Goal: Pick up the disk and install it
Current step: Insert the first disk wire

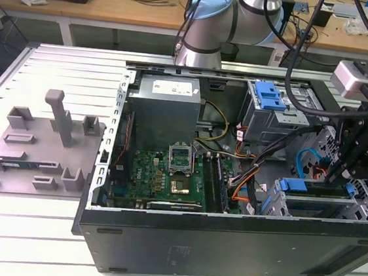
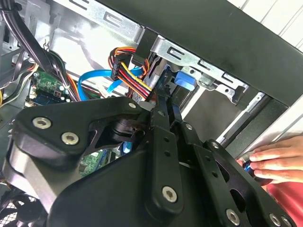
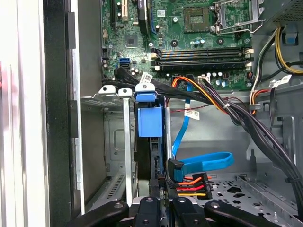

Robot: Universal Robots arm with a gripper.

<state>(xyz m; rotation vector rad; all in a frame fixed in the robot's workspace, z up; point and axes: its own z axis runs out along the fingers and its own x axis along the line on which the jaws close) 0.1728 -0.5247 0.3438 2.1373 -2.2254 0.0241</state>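
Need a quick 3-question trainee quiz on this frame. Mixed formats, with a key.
1. True or false: the disk stands on edge in the drive cage.
2. What is the gripper shut on? A) the disk B) a loose screw C) nothing
3. Short answer: in the second wrist view, what shows just outside the computer case?

Key
1. True.
2. A.
3. A person's hand.
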